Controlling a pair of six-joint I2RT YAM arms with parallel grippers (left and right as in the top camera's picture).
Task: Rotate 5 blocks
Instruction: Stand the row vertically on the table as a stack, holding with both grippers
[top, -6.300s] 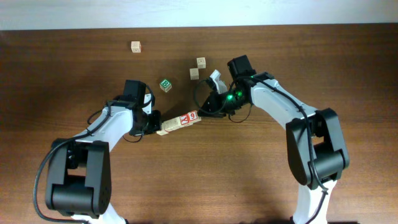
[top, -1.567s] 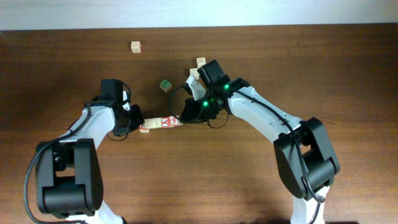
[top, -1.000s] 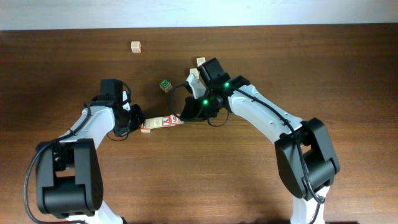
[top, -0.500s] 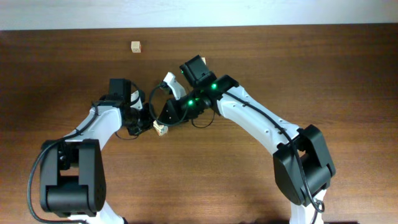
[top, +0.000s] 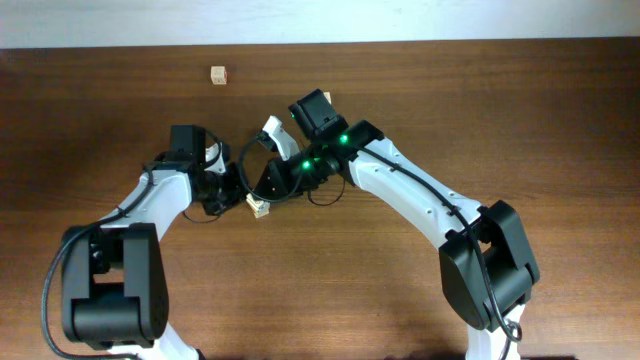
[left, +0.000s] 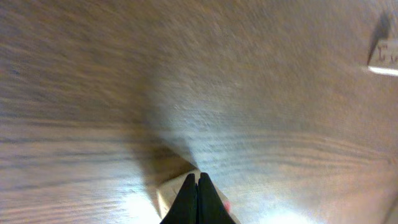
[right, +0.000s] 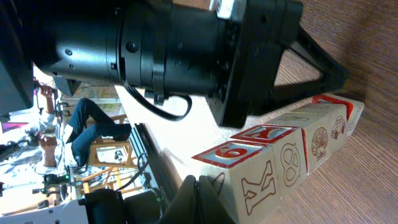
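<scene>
1. Two robot arms meet at the middle of a dark brown wooden table (top: 330, 300). They are end to end over an upright stack of small pale wooden alphabet cubes (right: 292, 149).
2. The right wrist view shows the stack best. The cubes stand one on another, touching, in a straight line that runs away from the camera.
3. The nearest cube (right: 239, 180) has a red-framed red figure on top and an outlined N on its side. The next cubes show an 8, a shell and a small car, and the far end shows a red edge.
4. The right gripper (right: 196, 186) is closed, its two dark fingers pressed together with nothing between them. Its tips sit at the near end of the stack.
5. The left gripper (left: 198, 186) is also closed and empty, with its fingers meeting in one black point. In its own wrist view a pale cube corner (left: 169, 194) lies just under the tips. In the right wrist view its black body looms over the far end of the stack.
6. From overhead the arms hide most of the stack. Only one pale cube end (top: 258, 206) peeks out between the two grippers.
7. A lone tan wooden cube (top: 218, 74) sits well apart near the table's far edge, to the left. Another small tan cube (top: 325, 97) shows just behind the right arm.
8. A blurred pale cube (left: 385, 55) sits at the top right of the left wrist view — its markings cannot be read.
</scene>
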